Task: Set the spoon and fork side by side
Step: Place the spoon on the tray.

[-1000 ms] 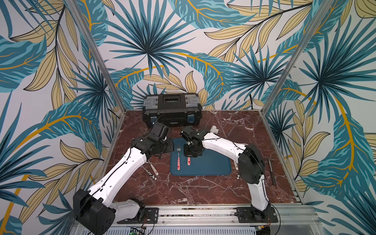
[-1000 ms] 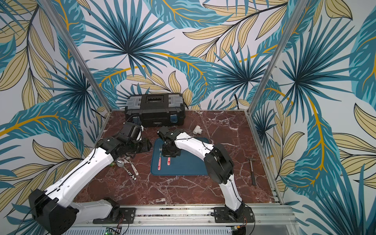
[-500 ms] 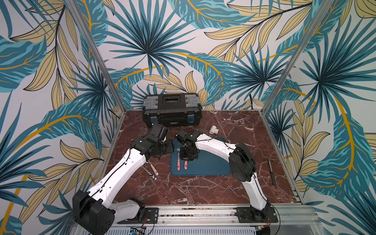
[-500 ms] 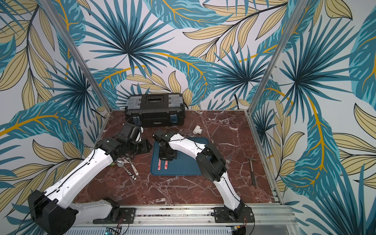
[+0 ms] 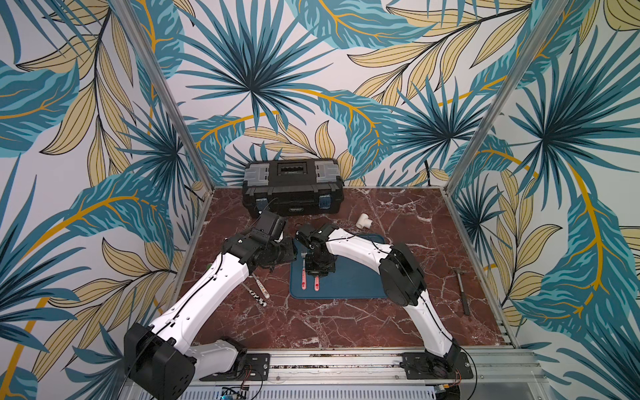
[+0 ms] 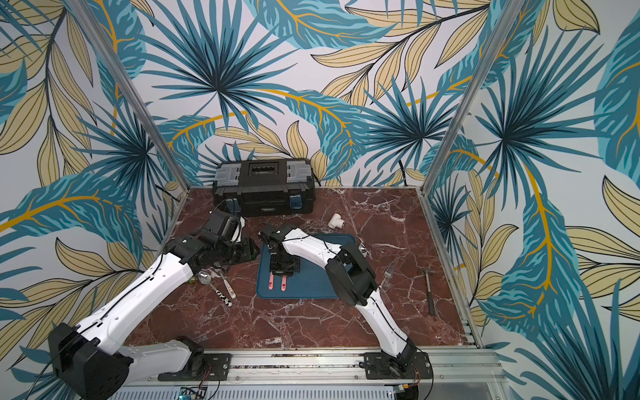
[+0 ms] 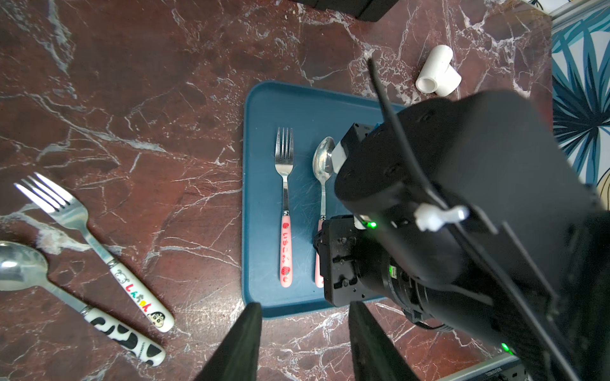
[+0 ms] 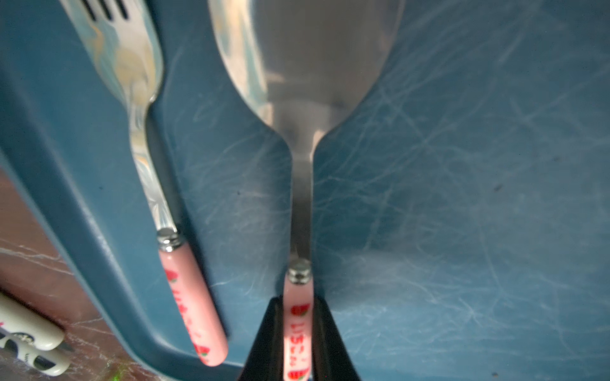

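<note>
Right gripper (image 8: 297,333): closed on the pink handle of the spoon (image 8: 302,99), fingers (image 8: 269,339) pressed against both sides of it; seen low over the tray (image 5: 349,287) in both top views.

Left gripper (image 7: 303,343): partly open, nothing held between the fingers (image 7: 242,343); hung above the marble just off the tray edge.

Spoon: laid on the tray, bowl toward 12 o'clock, handle toward 6. Steel bowl, pink handle with strawberry print.

Fork (image 7: 284,204): laid flat on the tray at 9 o'clock of the spoon, parallel, just beside it and apart. Tines toward 12 o'clock; the same pink strawberry handle.

Tray: blue, scuffed, at table centre.

Second fork (image 7: 95,247) and second spoon (image 7: 76,303): white patterned handles, laid on the marble at 9 o'clock of the tray, under the left arm in the top views.

Toolbox (image 5: 292,187): black, at 12 o'clock by the back wall.

Pipe fitting (image 5: 363,221): white, at 1 o'clock of the tray.

Hammer (image 5: 462,291): at 3 o'clock, well apart.
</note>
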Action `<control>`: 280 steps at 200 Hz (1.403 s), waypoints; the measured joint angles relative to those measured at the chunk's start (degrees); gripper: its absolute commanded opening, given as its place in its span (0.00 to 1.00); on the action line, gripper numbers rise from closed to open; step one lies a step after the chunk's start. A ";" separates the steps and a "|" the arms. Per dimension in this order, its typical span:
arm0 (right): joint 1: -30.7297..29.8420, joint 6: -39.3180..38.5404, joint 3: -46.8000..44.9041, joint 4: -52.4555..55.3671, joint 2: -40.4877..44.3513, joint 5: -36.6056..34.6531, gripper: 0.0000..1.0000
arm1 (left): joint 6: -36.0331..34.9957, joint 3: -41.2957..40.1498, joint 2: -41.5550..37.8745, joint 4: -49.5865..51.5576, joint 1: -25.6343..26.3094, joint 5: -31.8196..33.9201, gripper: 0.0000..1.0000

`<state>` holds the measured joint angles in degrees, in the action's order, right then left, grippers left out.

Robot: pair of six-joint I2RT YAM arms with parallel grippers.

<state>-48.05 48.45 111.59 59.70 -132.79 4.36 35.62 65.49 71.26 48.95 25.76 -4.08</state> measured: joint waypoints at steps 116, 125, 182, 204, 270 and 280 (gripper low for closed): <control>0.00 -0.72 3.69 0.81 -1.53 0.00 0.14 | 0.00 -0.87 0.33 -0.79 0.00 -0.11 0.48; 0.00 -0.85 3.89 0.90 -1.57 0.00 0.13 | -0.02 -0.92 0.42 -0.85 0.00 -0.13 0.48; 0.00 -1.07 2.80 1.62 -1.92 0.02 0.14 | -0.02 -1.09 0.48 -1.14 0.00 -0.24 0.48; -0.02 -1.07 2.78 1.57 -1.90 0.04 0.15 | -0.02 -1.09 0.48 -1.16 0.00 -0.24 0.48; -0.02 -1.09 2.97 1.55 -1.90 0.07 0.15 | -0.02 -1.22 0.63 -1.22 -0.15 -0.24 0.48; -0.02 -1.09 3.06 1.60 -1.92 0.07 0.15 | -0.02 -1.33 0.72 -1.38 -0.22 -0.26 0.48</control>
<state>-48.07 47.35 114.65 61.30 -134.72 4.43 35.59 64.16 71.99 47.57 25.54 -4.34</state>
